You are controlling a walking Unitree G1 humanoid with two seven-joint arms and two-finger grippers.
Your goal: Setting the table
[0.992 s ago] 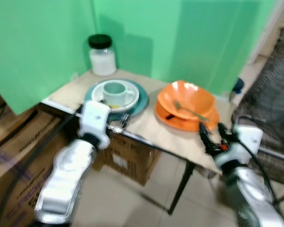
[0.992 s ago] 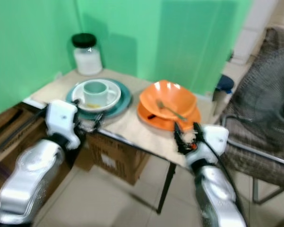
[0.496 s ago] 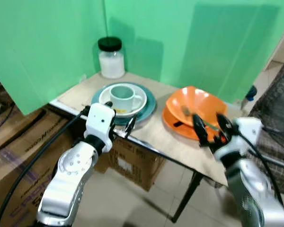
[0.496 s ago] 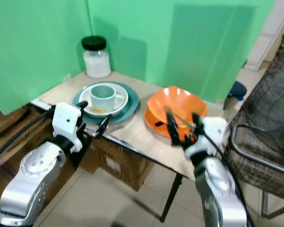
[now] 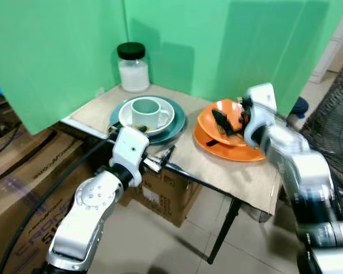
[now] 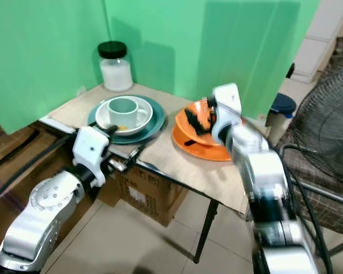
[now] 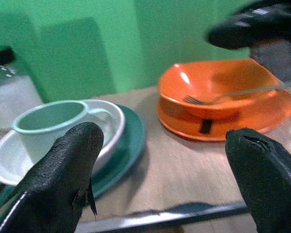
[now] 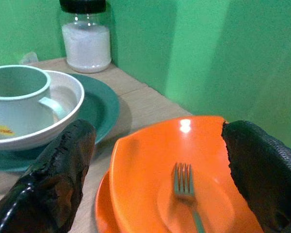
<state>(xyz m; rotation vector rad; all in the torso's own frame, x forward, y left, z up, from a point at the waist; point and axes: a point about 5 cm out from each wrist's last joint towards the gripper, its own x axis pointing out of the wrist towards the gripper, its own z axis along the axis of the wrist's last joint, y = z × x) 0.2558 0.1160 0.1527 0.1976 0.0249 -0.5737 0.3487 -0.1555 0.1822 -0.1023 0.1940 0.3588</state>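
Half of fork [image 8: 188, 194] handle cut off beneath right end effector [image 8: 160, 160].

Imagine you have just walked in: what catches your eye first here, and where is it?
The orange bowl on its orange plate, a fork lying in it, on the table's right side with the open right gripper over it. To the left, a pale mug sits in a white bowl on a teal plate.

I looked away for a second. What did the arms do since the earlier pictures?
The right claw rose from the table's near edge and reached over the orange bowl, open above the fork. Nothing is grasped. The left claw stays by the table edge; cup, plates and jar are unmoved.
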